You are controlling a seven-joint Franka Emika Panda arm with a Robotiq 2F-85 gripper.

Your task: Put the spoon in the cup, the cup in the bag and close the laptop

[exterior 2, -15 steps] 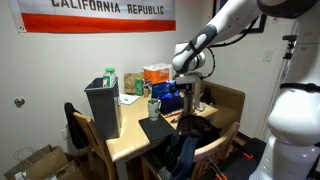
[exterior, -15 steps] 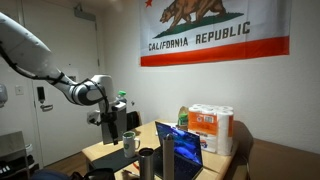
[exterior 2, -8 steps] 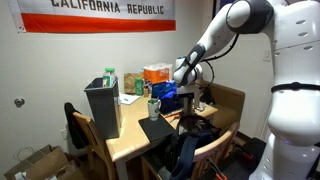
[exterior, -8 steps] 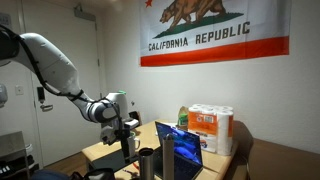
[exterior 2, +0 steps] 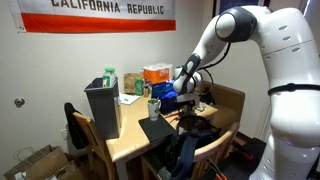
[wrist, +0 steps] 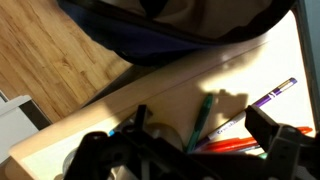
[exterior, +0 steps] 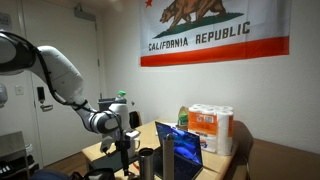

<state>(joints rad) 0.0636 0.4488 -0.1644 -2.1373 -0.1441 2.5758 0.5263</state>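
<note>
In an exterior view the gripper [exterior: 124, 143] hangs low over the table [exterior: 100, 152], fingers pointing down. We cannot read its opening here. The cup [exterior: 147, 162] stands just beside the gripper on the laptop side, farther from the camera, with the steel cylinder [exterior: 167, 152] in front of it. The laptop [exterior: 183, 146] stands open past the cylinder, its blue screen lit. The paper towel pack [exterior: 211, 126] lies well beyond the laptop from the gripper. In an exterior view from across the room the gripper [exterior 2: 186, 97] sits at the laptop [exterior 2: 168, 95], partly in front of its blue screen. The bag [exterior 2: 103, 108] stands upright well apart from the gripper, at the opposite end of the table [exterior 2: 130, 140]. We can pick out a white mug to the left of the gripper in this view. In the wrist view the gripper [wrist: 190, 140] shows two dark finger shapes set well apart, so we read the jaws as spread with nothing held between them. Directly below the gripper lie a green pen [wrist: 200, 120], a purple pen [wrist: 270, 97] and an orange pen [wrist: 230, 146] on the pale table surface [wrist: 150, 95].
</note>
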